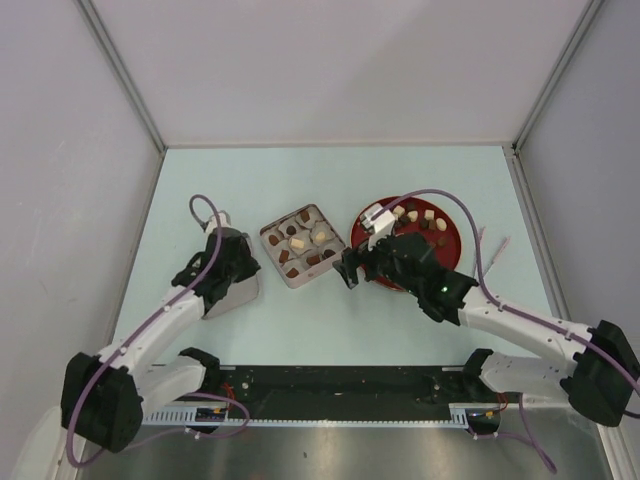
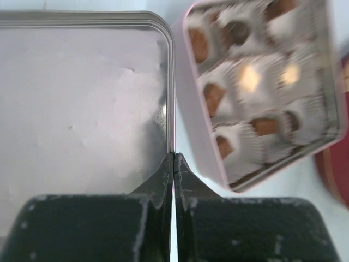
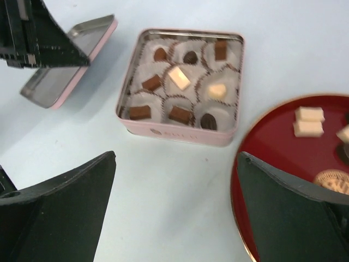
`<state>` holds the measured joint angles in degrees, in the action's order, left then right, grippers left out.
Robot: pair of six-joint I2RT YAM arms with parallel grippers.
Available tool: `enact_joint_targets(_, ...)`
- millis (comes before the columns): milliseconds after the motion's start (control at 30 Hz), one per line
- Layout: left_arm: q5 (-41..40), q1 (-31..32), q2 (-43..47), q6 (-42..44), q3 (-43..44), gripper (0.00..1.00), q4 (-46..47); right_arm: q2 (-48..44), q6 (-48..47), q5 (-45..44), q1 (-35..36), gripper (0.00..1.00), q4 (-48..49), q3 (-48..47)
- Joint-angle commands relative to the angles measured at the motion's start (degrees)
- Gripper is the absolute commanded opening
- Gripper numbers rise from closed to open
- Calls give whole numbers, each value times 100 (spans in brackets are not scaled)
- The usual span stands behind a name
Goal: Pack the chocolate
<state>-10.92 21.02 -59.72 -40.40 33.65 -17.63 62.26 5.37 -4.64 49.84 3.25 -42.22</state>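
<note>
We see chocolate pieces filling the pink tin at frame centre, more on the red plate at right. Our right claw gapes wide, empty, between them. Our left claw pinches the rim of the lid, at left.

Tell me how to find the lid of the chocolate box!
Look at the pale blue table and find the square pink tin of chocolates near its middle. Right beside it on the left, the left claw pinches the lid by its rim. It's the only shiny silver square with nothing inside.
</note>
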Motion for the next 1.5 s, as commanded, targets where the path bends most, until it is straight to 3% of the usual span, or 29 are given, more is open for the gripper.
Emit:
enact_joint_targets(0, -340, -45, 759, -160, 405, 0, -162, 330, -386, -186, 385, 97, 1335, -23)
enact_joint_targets(300, -719, -45, 1823, -688, 748, 0, -259, 1156, -835, -247, 992, 98, 2820, -41)
enact_joint_targets(533, -771, -45, 2280, -1372, 968, 0, -109, 2000, -1046, -326, 1414, 98, 4541, -50)
enact_joint_targets(833, -789, -45, 2571, -1936, 1390, 0, 14, 2825, -1406, -458, 1853, 98, 5334, -577)
enact_joint_targets(1167, -113, -45, 2299, -2481, 1504, 0, 479, 3705, -1521, -810, 1959, 95, 6127, -1279)
enact_joint_targets(1467, 318, -27, 2026, -2789, 1619, 0, 998, 4075, -1415, -1100, 1713, 80, 6206, -1605)
